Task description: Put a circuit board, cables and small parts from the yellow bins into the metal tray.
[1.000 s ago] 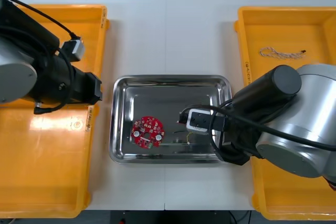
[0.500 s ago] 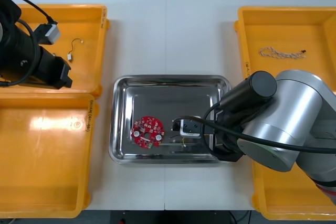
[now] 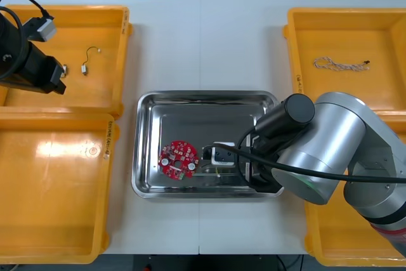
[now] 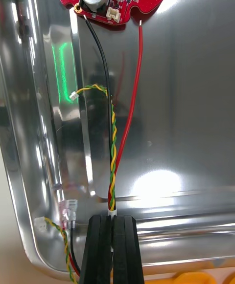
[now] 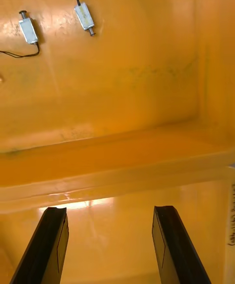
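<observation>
Two black fingers of the right gripper [image 4: 112, 219] are pinched together on the end of a twisted yellow and green cable [image 4: 113, 157]. They sit low over the near half of the metal tray [image 3: 203, 96], just beside the round red circuit board [image 3: 178, 159]. The cable's long axis runs straight out from the fingertips toward the board. It lies along the shiny floor and ends in a small white connector [image 4: 73, 96] short of the board. A red wire [image 4: 134, 98] and a black wire [image 4: 100, 64] of the same cable run close alongside it. With the whole cable already inside the tray walls, letting go looks like the next move, and backing out along that axis should avoid dragging the wires. The left gripper [image 5: 108, 210] hangs wide open over a left yellow bin [image 5: 137, 69], with two small metal parts [image 5: 28, 30] well beyond its fingers
</observation>
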